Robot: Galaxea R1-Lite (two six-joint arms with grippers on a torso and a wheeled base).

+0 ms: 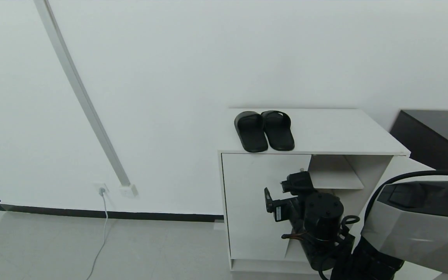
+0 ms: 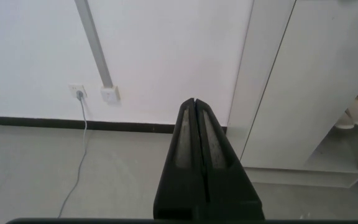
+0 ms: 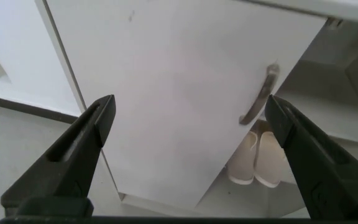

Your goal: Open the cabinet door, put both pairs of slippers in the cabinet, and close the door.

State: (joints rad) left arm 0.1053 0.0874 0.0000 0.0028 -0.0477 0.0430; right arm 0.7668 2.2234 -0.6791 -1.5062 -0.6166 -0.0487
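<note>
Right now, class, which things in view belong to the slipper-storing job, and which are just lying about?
Job: black slippers on the cabinet; pale slippers inside it; cabinet door; open right gripper.
Lying about: wall socket; cable; wall conduit; dark furniture.

The cabinet (image 1: 325, 132) stood against the wall (image 1: 169, 77), with one pair of slippers (image 1: 252, 134) side by side on the left part of its top. Its left door (image 1: 259, 206) covered the left half; on the right, the inside lay exposed, with a shelf (image 1: 335, 181) across it. The second pair of slippers (image 3: 267, 158) sat on the cabinet's bottom, below that shelf. The right gripper (image 3: 188, 109) hung before the door. Left of the cabinet, a cable (image 1: 101, 233) ran from a wall outlet (image 1: 101, 189) to the floor.
</note>
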